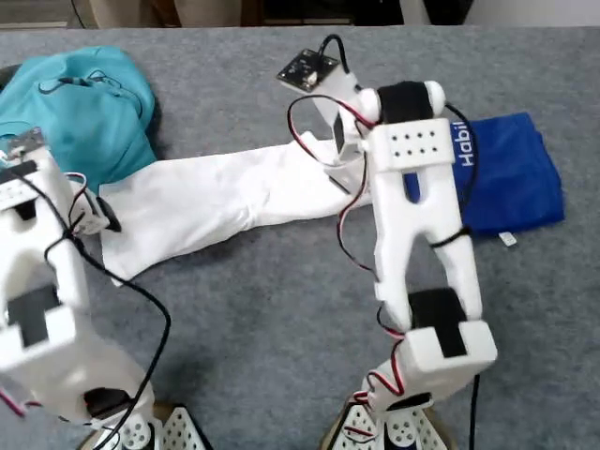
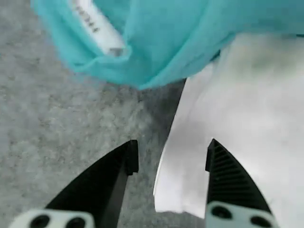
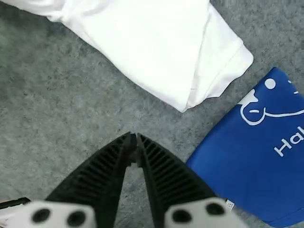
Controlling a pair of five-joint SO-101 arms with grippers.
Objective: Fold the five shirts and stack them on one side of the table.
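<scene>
A white shirt lies folded into a long strip across the middle of the grey table. My left gripper is at the strip's left end. In the left wrist view this gripper is open, its fingers straddling the white shirt's edge, with the teal shirt just beyond. My right gripper is shut on nothing, over bare table beside the white shirt's other end and the blue shirt. From above, the right gripper hides part of that end.
A crumpled teal shirt is heaped at the far left. A folded blue shirt with white print lies at the right, partly under the right arm. Bare grey table spreads along the near side, between the two arm bases.
</scene>
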